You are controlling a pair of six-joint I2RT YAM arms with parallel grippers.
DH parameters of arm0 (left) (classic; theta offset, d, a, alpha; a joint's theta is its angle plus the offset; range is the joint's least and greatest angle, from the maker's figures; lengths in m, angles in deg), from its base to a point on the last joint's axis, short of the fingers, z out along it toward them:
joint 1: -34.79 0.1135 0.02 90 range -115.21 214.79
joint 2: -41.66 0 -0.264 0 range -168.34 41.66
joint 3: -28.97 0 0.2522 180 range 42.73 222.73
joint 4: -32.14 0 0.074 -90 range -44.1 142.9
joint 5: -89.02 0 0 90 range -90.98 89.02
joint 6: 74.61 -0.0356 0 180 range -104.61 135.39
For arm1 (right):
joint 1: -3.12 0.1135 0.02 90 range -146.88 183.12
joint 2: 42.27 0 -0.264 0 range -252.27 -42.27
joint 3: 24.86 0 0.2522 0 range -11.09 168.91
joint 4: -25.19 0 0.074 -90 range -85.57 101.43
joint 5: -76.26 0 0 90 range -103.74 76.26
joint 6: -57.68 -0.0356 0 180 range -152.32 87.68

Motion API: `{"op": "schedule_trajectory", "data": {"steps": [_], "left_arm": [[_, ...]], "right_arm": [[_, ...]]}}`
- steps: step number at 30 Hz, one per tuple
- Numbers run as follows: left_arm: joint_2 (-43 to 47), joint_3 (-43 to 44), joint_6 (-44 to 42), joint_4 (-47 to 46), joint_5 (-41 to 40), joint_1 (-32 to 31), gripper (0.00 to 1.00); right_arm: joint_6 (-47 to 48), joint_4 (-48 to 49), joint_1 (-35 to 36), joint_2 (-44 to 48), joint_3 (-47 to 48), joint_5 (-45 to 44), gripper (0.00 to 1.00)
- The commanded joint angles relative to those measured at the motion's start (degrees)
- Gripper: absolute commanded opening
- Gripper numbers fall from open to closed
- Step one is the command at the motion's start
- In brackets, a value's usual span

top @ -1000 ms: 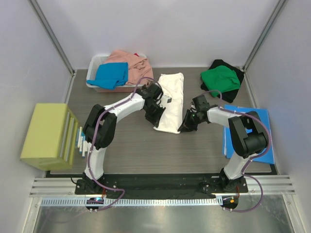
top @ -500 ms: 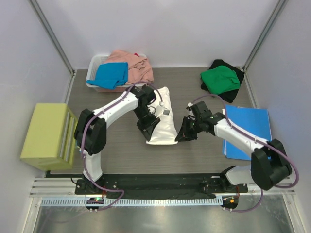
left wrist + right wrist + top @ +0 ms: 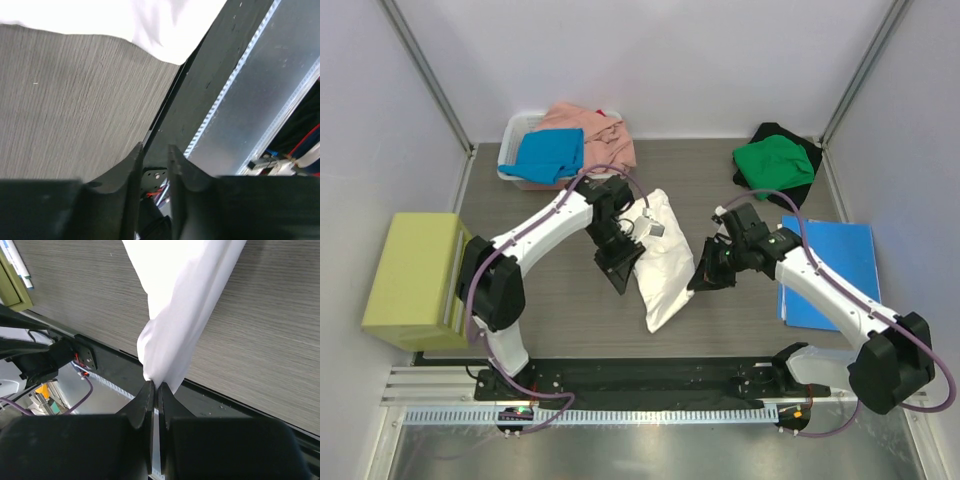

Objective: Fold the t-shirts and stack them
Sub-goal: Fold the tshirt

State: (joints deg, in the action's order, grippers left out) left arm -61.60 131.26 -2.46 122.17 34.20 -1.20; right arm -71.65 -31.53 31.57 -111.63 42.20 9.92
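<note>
A folded white t-shirt hangs over the middle of the table. It also shows in the right wrist view. My right gripper is shut on its lower edge, the cloth pinched between the fingertips. My left gripper is beside the shirt's left edge. Its jaws stand a little apart with nothing between them, and the white cloth lies beyond them. A green t-shirt lies on a black one at the back right.
A white basket at the back left holds a bright blue t-shirt and a salmon pink one. A flat blue folder lies at the right. A yellow-green box stands at the left edge.
Both grippers have moved toward the near edge, and the white t-shirt has come with them and now hangs slanted. The left arm has swung its elbow out to the left.
</note>
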Motion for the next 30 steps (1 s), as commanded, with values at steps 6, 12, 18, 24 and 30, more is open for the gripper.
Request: {"op": "schedule_trajectory", "data": {"steps": [6,12,18,24,30], "left_arm": [[0.88,6.2,5.1,6.7,1.47,-2.24,0.6],[-0.8,12.01,8.0,4.51,1.56,0.9,0.56],[-0.09,14.39,9.84,-0.15,-1.78,11.43,0.53],[-1.5,15.27,10.2,-2.53,-3.45,22.97,0.49],[0.25,15.62,8.97,-1.65,-0.65,25.35,0.49]], "right_arm": [[0.31,3.84,0.29,-4.19,-4.34,1.12,0.06],[-0.83,7.37,0.73,-8.95,-0.4,6.05,0.06],[1.18,-0.89,1.26,-5.53,8.39,6.05,0.06],[-0.3,-8.62,1.35,3.6,5.08,6.13,0.06],[-1.97,-12.15,1.35,7.75,1.11,8.33,0.06]]}}
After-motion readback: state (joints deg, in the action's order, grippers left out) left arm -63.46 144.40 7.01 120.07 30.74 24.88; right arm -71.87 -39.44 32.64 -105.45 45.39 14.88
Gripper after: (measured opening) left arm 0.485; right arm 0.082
